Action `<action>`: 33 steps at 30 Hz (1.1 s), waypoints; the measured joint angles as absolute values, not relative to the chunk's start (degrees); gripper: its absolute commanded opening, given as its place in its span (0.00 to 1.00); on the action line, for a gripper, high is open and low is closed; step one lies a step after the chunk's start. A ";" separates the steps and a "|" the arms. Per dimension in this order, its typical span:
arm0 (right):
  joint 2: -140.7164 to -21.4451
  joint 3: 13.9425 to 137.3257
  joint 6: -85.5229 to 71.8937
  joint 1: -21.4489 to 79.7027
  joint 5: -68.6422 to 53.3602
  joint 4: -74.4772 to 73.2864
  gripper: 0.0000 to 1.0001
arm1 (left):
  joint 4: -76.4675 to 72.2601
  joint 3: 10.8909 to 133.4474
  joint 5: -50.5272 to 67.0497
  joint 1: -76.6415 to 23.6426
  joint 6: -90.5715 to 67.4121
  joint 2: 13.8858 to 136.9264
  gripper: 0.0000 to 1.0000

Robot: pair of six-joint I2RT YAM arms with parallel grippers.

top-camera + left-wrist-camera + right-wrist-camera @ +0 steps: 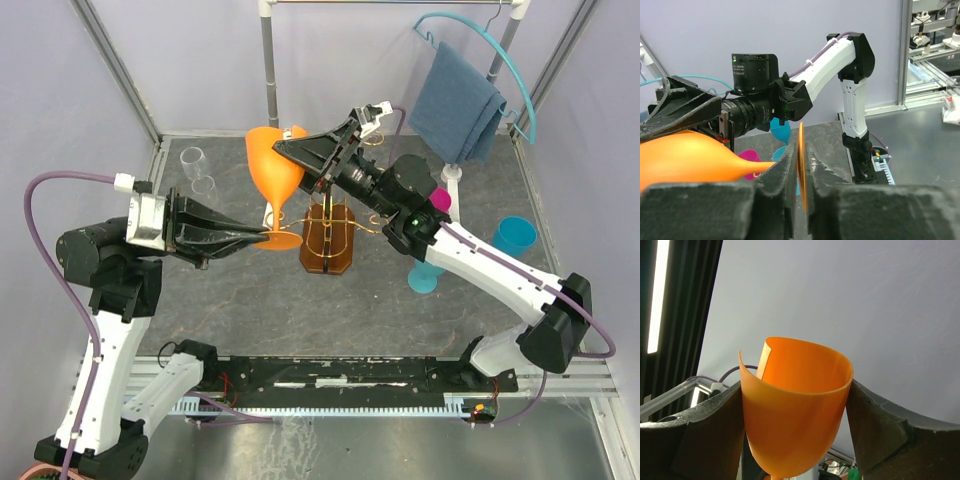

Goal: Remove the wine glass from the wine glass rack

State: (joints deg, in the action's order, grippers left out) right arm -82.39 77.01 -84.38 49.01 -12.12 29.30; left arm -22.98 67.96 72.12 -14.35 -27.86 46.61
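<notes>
Nearest the arms, the left end effector (262, 236) is closed tight on the foot of the orange wine glass (272, 168), right where the stem ends. In the left wrist view the foot's thin disc sits edge-on between the two fingers (785, 172).

The glass is up in the air over the table (250, 320). It is roughly on its side, just left of the rack (325, 252), and looks clear of the gold wire arms.

Beyond it, the right end effector (290, 152) is spread wide around the bowl, with a finger against each side. How hard it presses cannot be told.

Risks from here:
- **Two grips on one glass:** if the arms pull in different directions, the thin stem could bend or snap.
- **A squeeze on the bowl:** the rim shows a split or overlap in the right wrist view, so the bowl may buckle and slip.
- **An early release:** if the left lets go before the right has a firm hold, the glass would fall on the table or against the rack.
- **The right arm's reach:** it passes over the rack, so a careless swing could tip it.

Farther back hangs a blue towel (455, 105).

No brand, label or writing can be read.
</notes>
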 measured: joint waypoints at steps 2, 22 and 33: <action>-82.74 77.01 -84.66 48.99 -12.93 30.20 0.73 | -23.31 67.48 72.16 -14.41 -28.29 46.22 0.72; -63.37 68.40 -49.01 48.82 -10.41 8.27 0.61 | -2.09 72.71 51.57 -14.63 -16.95 40.40 0.99; -63.75 46.74 -11.35 70.24 14.09 16.29 0.59 | 0.01 71.05 31.48 -14.66 -16.58 39.05 0.99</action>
